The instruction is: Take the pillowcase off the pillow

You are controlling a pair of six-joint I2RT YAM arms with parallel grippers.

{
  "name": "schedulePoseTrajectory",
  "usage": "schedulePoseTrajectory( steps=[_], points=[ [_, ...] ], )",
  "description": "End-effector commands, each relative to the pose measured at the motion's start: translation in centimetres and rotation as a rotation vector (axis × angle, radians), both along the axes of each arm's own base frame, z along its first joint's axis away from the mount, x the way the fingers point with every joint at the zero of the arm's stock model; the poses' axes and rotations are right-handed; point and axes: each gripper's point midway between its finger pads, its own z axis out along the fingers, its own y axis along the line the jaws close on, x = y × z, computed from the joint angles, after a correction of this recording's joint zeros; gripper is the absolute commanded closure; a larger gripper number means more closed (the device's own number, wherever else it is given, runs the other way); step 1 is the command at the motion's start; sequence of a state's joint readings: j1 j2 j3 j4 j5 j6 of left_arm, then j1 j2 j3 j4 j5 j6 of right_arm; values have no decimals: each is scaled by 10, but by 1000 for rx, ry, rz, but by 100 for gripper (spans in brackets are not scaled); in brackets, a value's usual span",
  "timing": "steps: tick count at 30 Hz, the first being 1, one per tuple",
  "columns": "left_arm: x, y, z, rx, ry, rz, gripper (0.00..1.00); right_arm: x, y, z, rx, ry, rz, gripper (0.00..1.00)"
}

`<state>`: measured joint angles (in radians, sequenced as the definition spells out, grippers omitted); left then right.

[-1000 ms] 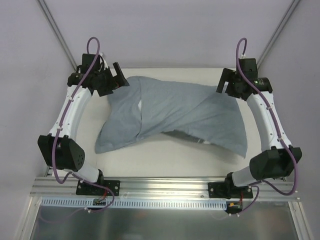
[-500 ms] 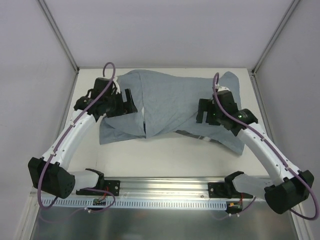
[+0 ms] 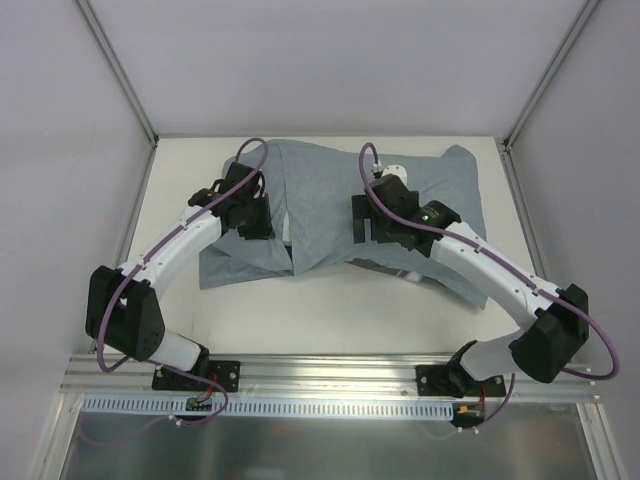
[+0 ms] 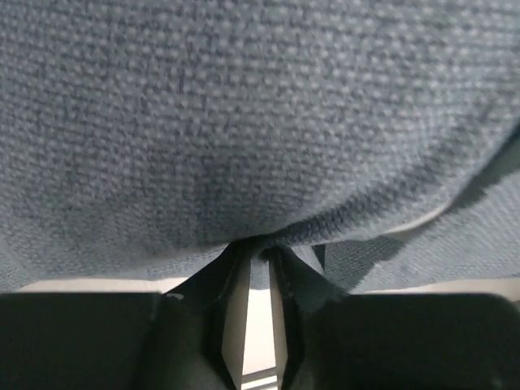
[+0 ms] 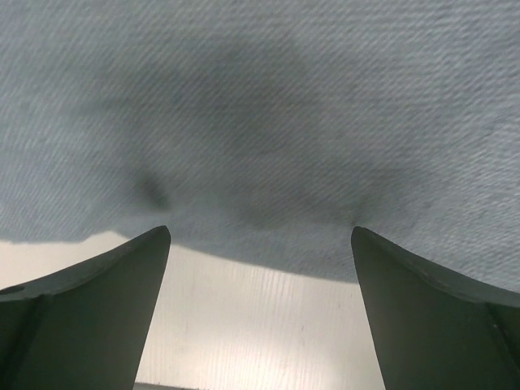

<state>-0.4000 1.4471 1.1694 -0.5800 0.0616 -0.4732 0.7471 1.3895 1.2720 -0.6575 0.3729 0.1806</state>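
Observation:
The grey pillowcase [image 3: 330, 200] lies bunched across the back half of the table and bulges over the pillow, which is almost wholly hidden inside it. My left gripper [image 3: 260, 222] is down on the cover's left part. In the left wrist view its jaws are shut on a small fold of the pillowcase [image 4: 244, 122], pinched at the left gripper [image 4: 262, 258]. My right gripper [image 3: 364, 226] hovers over the cover's middle. In the right wrist view the right gripper [image 5: 260, 236] stands wide open, its tips at the edge of the pillowcase [image 5: 268, 114] with bare tabletop between them.
The white table [image 3: 320, 320] shows in front of the cover. Grey enclosure walls with metal posts [image 3: 120, 70] close in the left, right and back sides. The aluminium rail [image 3: 320, 375] with both arm bases runs along the near edge.
Both arms have swung in from the outer back corners over the pillowcase. The left gripper has gone from open to shut on a fold. The cover has shifted toward the back.

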Motion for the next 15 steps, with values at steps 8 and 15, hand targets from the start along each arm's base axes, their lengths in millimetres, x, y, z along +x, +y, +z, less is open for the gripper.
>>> schedulePoseTrajectory(
  steps=[8,15],
  points=[
    [17,-2,13,-5,-55,51,100,54,-64,-18,-51,49,-236,77],
    [3,-19,23,-88,-49,0,100,20,-135,8,-10,-69,-467,99]
  ],
)
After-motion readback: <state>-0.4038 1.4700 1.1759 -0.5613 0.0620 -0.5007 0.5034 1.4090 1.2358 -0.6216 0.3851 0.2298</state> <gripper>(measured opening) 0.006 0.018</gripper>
